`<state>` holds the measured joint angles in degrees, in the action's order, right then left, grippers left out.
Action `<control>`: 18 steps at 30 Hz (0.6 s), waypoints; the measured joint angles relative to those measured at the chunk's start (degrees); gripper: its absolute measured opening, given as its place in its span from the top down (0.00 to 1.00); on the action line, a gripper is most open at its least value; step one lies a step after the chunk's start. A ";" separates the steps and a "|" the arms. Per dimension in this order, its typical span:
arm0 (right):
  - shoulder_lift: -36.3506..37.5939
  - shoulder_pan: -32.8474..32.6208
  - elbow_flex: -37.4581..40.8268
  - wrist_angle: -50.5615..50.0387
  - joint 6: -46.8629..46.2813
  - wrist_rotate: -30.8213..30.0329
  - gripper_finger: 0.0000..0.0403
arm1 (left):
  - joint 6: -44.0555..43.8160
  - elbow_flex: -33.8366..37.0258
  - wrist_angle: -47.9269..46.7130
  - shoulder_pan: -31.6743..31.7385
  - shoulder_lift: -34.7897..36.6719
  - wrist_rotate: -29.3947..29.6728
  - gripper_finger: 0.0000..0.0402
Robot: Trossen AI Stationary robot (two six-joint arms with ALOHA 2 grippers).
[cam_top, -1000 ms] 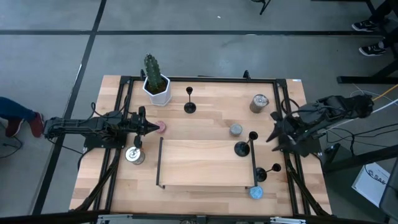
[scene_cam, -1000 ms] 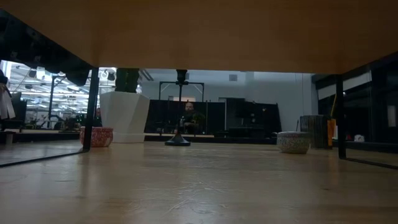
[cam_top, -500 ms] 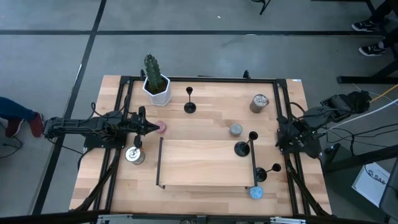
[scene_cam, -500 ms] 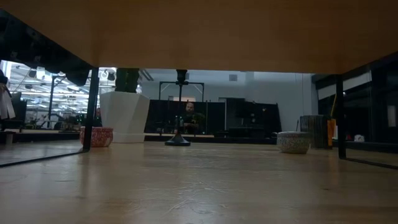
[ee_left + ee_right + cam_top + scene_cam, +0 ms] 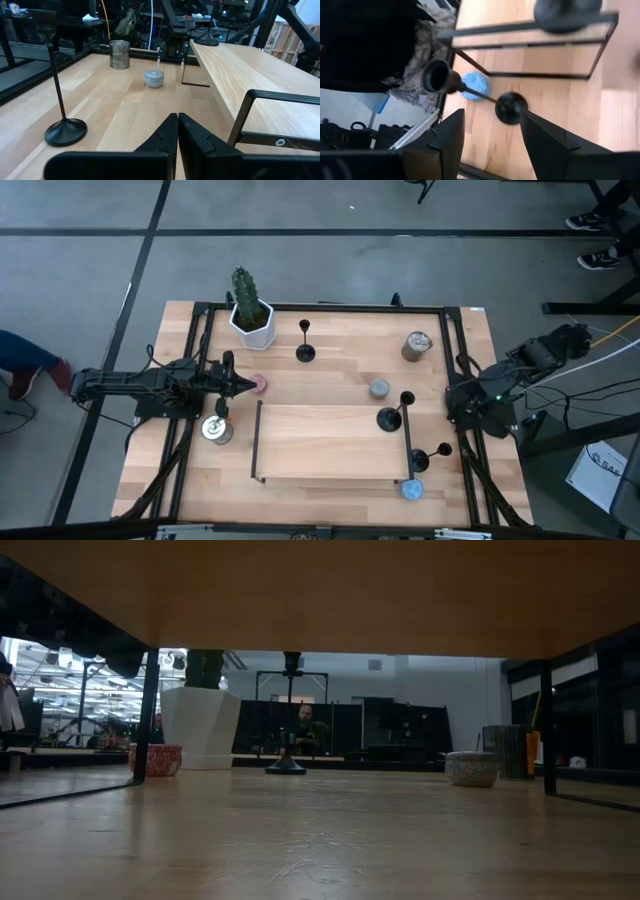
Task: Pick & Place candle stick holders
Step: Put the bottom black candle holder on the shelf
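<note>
Three black candle stick holders show in the high view. One [image 5: 305,352] stands on its round base at the far middle of the table. One [image 5: 390,418] stands on the raised wooden shelf [image 5: 330,442]. One [image 5: 424,461] stands on the table by the right edge. My right gripper [image 5: 458,408] hangs open above the table's right edge, pointing down at that last holder [image 5: 510,107] and touching nothing. At the table's left my left gripper [image 5: 245,384] rests shut beside a pink tin [image 5: 260,384], with the far holder [image 5: 64,131] ahead of it.
A cactus in a white pot [image 5: 250,320] stands far left. A metal can [image 5: 416,345] and a grey tin [image 5: 379,388] sit far right, and a second can [image 5: 216,429] sits by the left arm. A blue tin [image 5: 412,490] lies near the right holder.
My right gripper has drawn back toward the table's right edge and sunk a little. Its wrist has rolled and tipped to point more steeply down. Its fingers have stayed open. The holders and my left arm have kept still.
</note>
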<state>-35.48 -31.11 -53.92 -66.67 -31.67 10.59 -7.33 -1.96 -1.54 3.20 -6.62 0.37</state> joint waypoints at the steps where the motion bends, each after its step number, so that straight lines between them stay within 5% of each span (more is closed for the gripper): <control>1: 0.00 -0.27 0.42 0.00 -0.71 0.04 0.52 | 0.00 0.01 0.00 0.02 -0.01 -0.01 0.98; 18: -0.13 -6.21 10.82 10.69 -11.42 -0.40 0.52 | 0.00 -0.01 0.02 0.02 0.01 0.02 0.98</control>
<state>-35.62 -37.32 -43.10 -55.99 -43.09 10.19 -7.33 -1.98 -1.52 3.22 -6.61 0.38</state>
